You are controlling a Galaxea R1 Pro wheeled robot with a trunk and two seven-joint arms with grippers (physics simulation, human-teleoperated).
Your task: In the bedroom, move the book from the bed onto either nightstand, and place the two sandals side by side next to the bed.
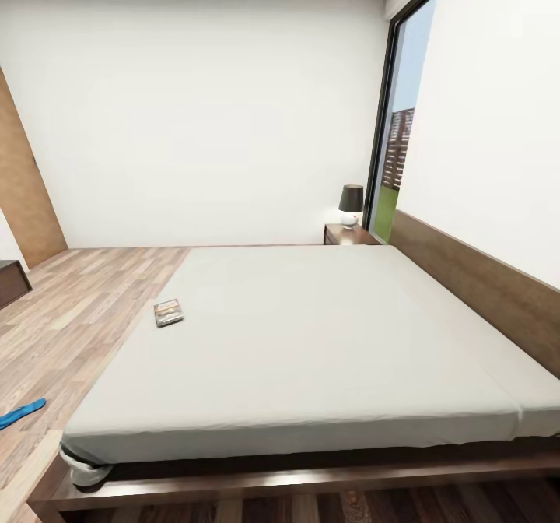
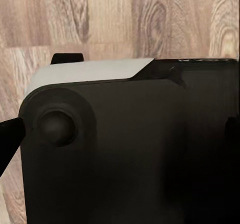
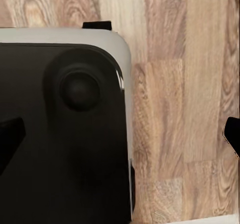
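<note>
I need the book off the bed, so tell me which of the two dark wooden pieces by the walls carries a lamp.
The nightstand beside the headboard, by the window, carries the lamp. The dark cabinet at the left edge shows none.

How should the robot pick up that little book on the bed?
Probably from above, pinching across the narrow width of the book. It lies flat on the mattress near the bed's floor-side edge, so reaching in from that side looks easiest.

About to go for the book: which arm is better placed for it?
Probably left. The book lies near the bed's left edge in the head view, on the left arm's side. Both wrist cameras look down at floor, so neither arm is raised.
</note>
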